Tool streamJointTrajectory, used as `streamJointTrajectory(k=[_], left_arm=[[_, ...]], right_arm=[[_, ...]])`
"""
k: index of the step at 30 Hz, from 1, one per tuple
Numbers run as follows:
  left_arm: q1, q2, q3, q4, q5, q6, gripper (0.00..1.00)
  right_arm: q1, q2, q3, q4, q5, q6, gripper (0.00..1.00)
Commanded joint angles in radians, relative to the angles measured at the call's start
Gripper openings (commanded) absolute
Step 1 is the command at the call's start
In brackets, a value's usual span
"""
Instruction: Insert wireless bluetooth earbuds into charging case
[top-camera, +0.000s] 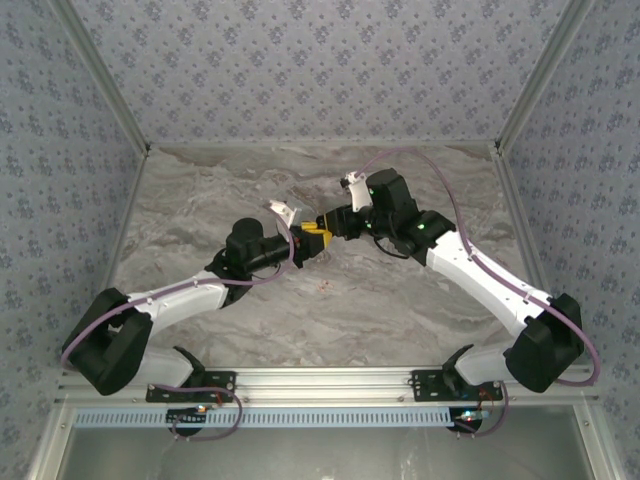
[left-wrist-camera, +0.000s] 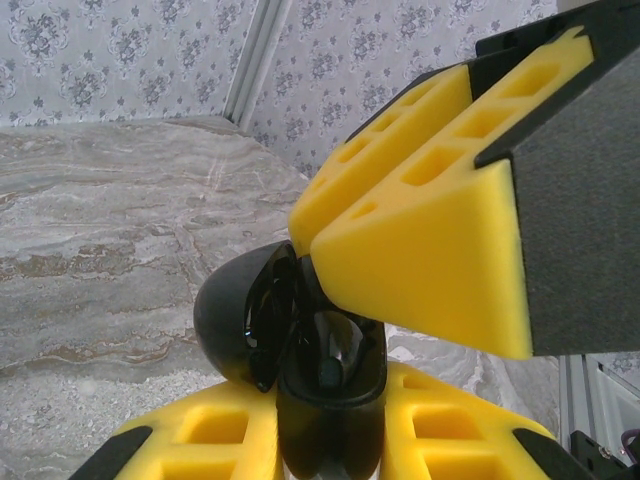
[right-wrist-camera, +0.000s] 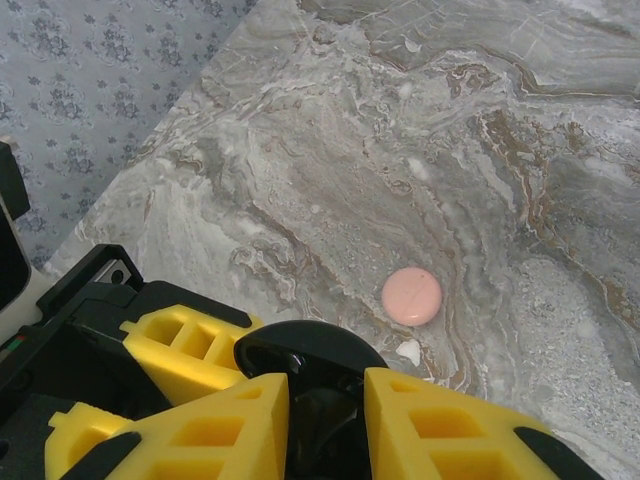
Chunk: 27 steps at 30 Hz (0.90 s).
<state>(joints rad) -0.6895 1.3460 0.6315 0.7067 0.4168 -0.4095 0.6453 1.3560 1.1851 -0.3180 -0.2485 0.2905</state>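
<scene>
**Open Case Held Aloft for Loading**

A glossy black clamshell charging case (left-wrist-camera: 250, 320), lid open, is clamped in the left gripper (left-wrist-camera: 330, 440) above the veined marble table (right-wrist-camera: 520, 140). The right gripper (left-wrist-camera: 305, 238) is seen with its yellow webbed fingers nearly together at the lid; whether anything is pinched cannot be told. A slow, straight entry into the rounded wells is advised. A smooth pink disc (right-wrist-camera: 411, 296) lies below.

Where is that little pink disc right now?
Right wrist view: the pink disc lies on the marble table, right of centre, just beyond the right arm's yellow fingers.
</scene>
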Motion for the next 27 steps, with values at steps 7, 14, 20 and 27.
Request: streamJointTrajectory(k=[7,14,20,27], left_arm=[[-0.005,-0.042,0.03,-0.014,-0.006,0.033,0.21],[-0.005,-0.057,0.028,-0.043,-0.007,0.065,0.21],[-0.006,-0.077,0.024,-0.086,-0.031,0.092,0.21],[-0.005,-0.133,-0.001,-0.12,-0.03,0.158,0.21]], right_arm=[[0.013,0.006,0.049,-0.054,0.069,-0.024,0.37],[0.016,0.003,0.06,-0.065,0.065,-0.025,0.41],[0.021,-0.021,0.064,-0.068,0.07,-0.029,0.43],[-0.027,-0.031,0.066,-0.1,0.07,-0.027,0.42]])
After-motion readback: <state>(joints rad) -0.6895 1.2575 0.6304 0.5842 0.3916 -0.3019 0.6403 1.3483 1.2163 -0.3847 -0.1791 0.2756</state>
